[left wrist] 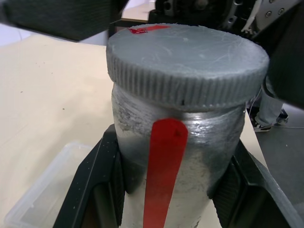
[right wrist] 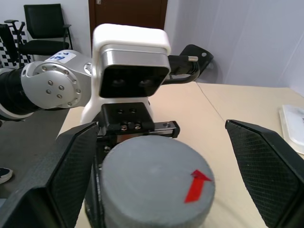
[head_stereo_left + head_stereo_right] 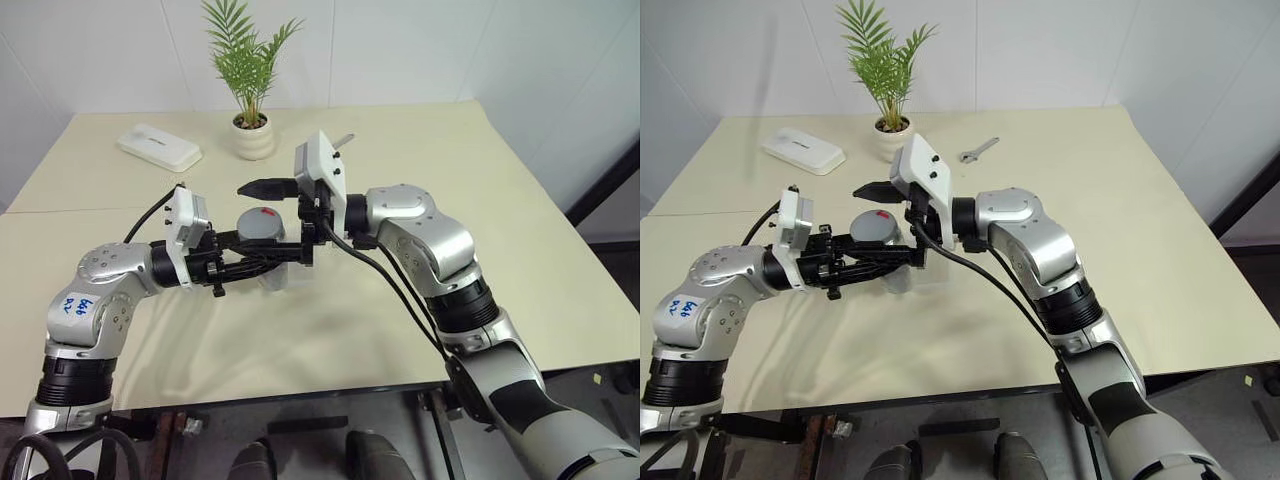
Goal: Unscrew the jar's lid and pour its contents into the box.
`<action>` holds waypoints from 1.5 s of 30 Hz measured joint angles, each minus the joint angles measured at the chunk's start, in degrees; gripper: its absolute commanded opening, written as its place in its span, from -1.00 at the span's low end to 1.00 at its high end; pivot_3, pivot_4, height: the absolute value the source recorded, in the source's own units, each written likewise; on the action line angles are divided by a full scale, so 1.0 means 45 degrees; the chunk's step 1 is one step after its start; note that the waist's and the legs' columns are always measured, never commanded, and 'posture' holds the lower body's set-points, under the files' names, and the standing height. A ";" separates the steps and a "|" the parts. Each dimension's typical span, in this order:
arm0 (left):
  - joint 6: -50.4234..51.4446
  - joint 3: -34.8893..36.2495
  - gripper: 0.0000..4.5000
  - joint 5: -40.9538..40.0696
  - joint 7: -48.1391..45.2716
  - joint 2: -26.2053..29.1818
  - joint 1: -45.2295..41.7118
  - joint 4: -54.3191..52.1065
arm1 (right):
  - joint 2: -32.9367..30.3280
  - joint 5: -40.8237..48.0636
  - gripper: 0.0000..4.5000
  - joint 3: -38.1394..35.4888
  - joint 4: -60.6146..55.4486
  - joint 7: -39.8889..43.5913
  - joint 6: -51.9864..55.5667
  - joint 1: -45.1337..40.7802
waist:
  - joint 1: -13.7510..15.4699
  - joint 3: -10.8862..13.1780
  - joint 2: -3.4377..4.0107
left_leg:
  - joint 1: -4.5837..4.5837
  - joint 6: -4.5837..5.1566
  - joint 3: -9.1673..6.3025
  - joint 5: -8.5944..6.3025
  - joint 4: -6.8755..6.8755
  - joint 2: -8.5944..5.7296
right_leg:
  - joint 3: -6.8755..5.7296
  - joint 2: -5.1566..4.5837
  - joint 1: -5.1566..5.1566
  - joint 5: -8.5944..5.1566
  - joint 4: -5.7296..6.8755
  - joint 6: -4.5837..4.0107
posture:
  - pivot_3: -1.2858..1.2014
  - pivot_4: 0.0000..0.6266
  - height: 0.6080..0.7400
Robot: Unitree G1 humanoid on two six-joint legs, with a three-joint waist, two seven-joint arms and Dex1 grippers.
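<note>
Left eye view, one jar (image 3: pixel 272 262), one lid (image 3: pixel 259 224), two hands

Bright, even indoor light falls from overhead, leaving the cream desk (image 3: pixel 520 220) evenly lit with no harsh glare. Soft, diffuse shadows lie on it under both arms and beside the plant pot (image 3: pixel 253 137). The head views are sharp throughout. In the left wrist view the lid (image 1: pixel 187 59) is crisp, while the dark shape at the upper corner is blurred.
</note>
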 measured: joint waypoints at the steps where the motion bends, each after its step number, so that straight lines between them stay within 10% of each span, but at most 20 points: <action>1: 0.0000 -0.0018 -0.15 0.0000 -0.0005 0.0000 -0.0021 0.0000 | 0.0004 -0.0022 0.99 -0.0014 0.0124 0.0000 -0.0053 -0.0040 | 0.0001 0.0000 0.0000 | 0.0000 0.0000 0.0000 0.0000 -0.0001 0.0000 | 0.0000 0.0000 0.0000 0.0000 0.0000 0.0000 | 0.03 -0.52 1.00; 45: -0.0172 0.0078 -0.15 0.0219 -0.0171 0.0045 -0.0132 0.0719 | -0.1596 0.0549 0.99 -0.0984 0.1350 0.1146 -0.0187 -0.0041 | 0.0012 0.0000 0.0000 | -0.0001 0.0002 0.0004 -0.0004 0.0002 0.0000 | 0.0000 0.0000 0.0000 0.0000 -0.0005 0.0000 | 0.03 -0.52 1.00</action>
